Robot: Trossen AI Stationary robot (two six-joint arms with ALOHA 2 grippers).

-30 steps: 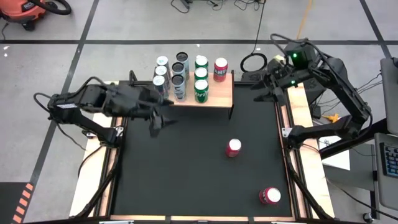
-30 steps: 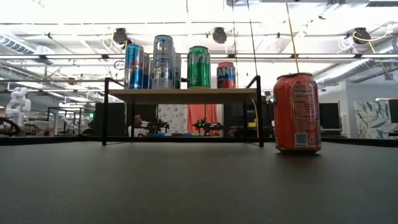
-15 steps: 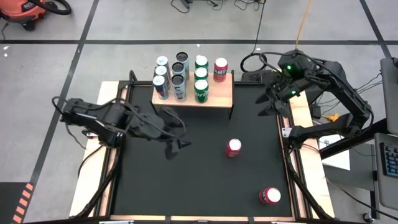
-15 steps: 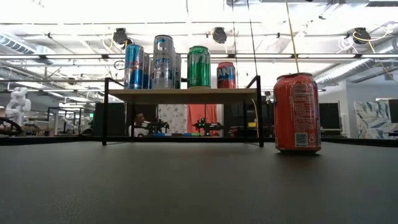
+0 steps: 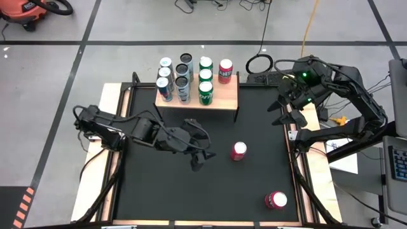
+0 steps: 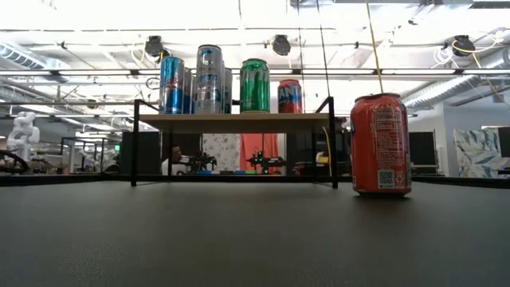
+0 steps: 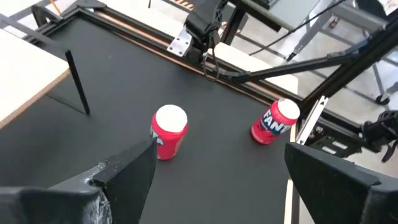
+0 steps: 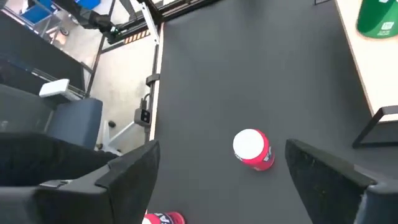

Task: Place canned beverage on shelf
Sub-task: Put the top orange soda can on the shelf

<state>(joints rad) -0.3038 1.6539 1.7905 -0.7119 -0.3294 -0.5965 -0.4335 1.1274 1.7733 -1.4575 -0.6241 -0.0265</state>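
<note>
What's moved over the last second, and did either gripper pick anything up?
The left gripper swung away from the shelf toward the upright red can, open and empty. The right gripper drifted along its table edge, open too. All cans, including the one at the near edge, stayed put.
</note>
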